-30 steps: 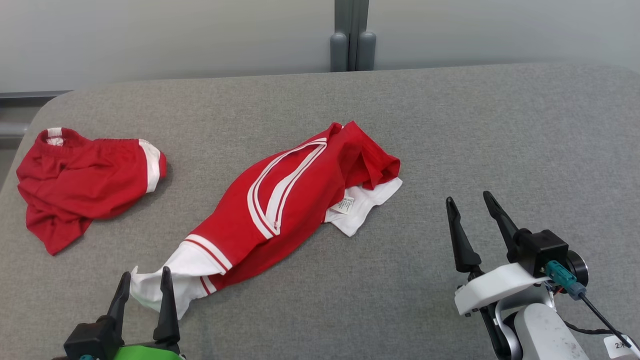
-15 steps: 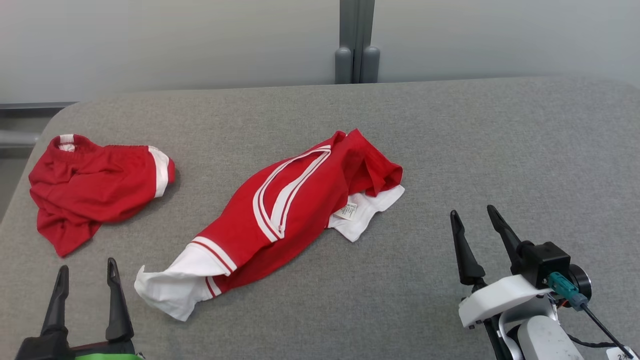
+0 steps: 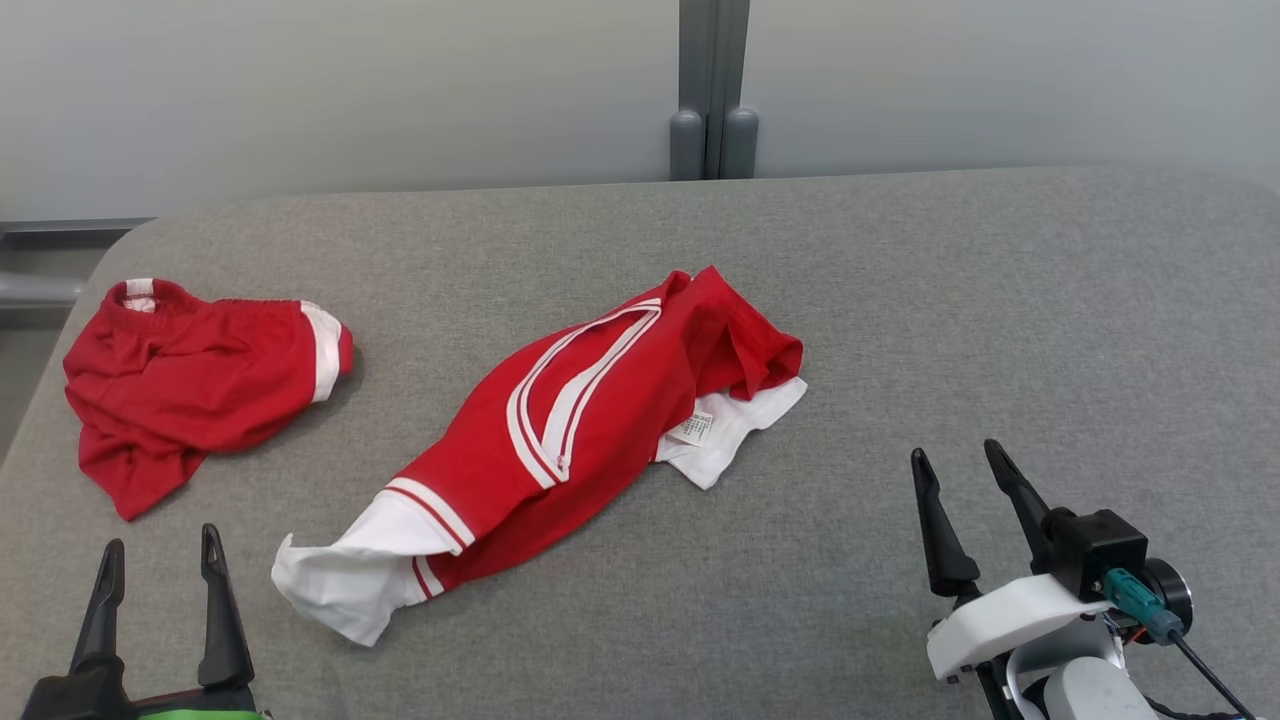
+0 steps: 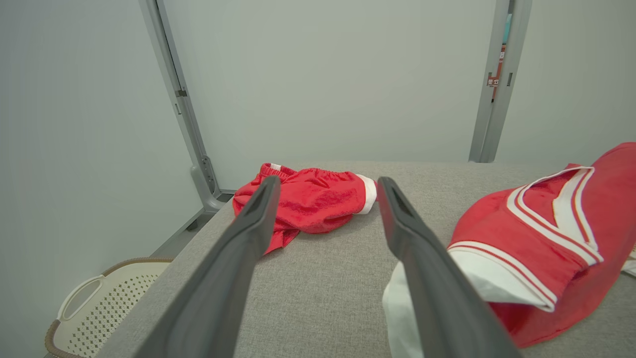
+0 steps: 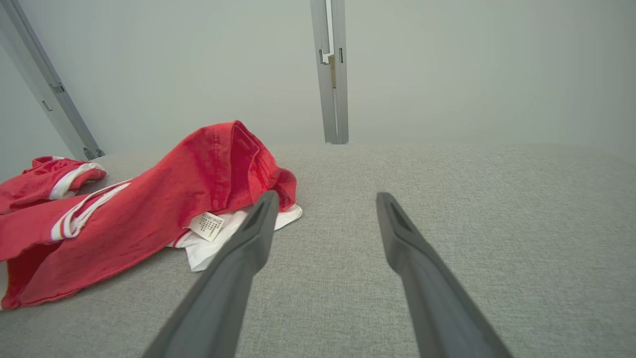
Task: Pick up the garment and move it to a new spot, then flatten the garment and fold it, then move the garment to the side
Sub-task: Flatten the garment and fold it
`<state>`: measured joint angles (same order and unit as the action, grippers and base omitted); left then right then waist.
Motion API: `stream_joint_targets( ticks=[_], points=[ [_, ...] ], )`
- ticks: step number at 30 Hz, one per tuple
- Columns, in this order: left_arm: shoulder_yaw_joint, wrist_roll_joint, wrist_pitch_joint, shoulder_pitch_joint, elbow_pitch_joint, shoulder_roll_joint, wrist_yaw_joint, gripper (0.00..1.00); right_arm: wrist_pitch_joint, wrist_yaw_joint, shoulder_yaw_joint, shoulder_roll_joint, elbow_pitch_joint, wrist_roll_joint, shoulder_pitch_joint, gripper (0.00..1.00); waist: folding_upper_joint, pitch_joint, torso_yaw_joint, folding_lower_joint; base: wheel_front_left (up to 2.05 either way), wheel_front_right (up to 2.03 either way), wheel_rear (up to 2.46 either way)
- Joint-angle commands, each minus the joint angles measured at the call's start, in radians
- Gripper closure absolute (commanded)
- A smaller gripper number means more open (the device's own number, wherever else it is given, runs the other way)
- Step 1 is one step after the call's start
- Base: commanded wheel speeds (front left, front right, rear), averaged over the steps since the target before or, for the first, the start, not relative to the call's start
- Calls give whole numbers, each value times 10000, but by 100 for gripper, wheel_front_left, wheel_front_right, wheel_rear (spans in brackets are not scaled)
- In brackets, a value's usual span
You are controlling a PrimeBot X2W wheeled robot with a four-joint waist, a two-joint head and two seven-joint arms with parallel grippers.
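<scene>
Two pincers stand released over the table (image 3: 900,300), and neither holds anything. We see the left pincer (image 3: 160,538) with its fingers spread wide and nothing between them; the same applies to the right pincer (image 3: 955,450). The shirt (image 3: 560,420), red with white trim, lies crumpled on the table between the two pincers and ahead of both. Its white-cuffed end lies just to the right of the left pincer, near the right finger but apart from it. Its other end, where a white label (image 3: 692,428) shows, lies ahead and to the left of the right pincer, well apart from it. We note red shorts (image 3: 190,390) ahead of the left pincer and slightly to its left, lying in a heap, apart from the shirt. In the left wrist view a pale perforated basket (image 4: 99,308) sits below the table edge, to the left of that pincer. Both pincers point toward the grey wall (image 3: 400,100) beyond the table
</scene>
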<state>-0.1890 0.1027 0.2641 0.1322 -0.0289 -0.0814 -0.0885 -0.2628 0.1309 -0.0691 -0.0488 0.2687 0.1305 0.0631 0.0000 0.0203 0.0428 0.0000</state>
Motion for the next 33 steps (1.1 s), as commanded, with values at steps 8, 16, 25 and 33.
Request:
stream_joint_targets(
  ticks=[8, 16, 25, 33],
  points=[
    [-150, -251, 4, -255, -115, 151, -172, 0, -31, -3, -108, -28, 79, 62, 67, 0, 0, 58, -21, 0, 0, 0, 0],
    [-100, -279, 4, -576, -147, 226, -248, 0, -31, -3, -1129, -28, 444, 12, 1355, 0, 0, 387, 219, 0, 0, 0, 0],
    [247, -105, 4, -1143, -147, 296, -313, 0, -29, -3, -2781, -31, 2674, 86, 3825, 0, 0, 1040, 864, 0, 0, 0, 0],
    [562, 60, 4, -1592, -366, 309, -347, 0, -16, -3, -3911, -29, 5215, 859, 5491, 0, 0, 1644, 1457, 0, 0, 0, 0]
  ],
)
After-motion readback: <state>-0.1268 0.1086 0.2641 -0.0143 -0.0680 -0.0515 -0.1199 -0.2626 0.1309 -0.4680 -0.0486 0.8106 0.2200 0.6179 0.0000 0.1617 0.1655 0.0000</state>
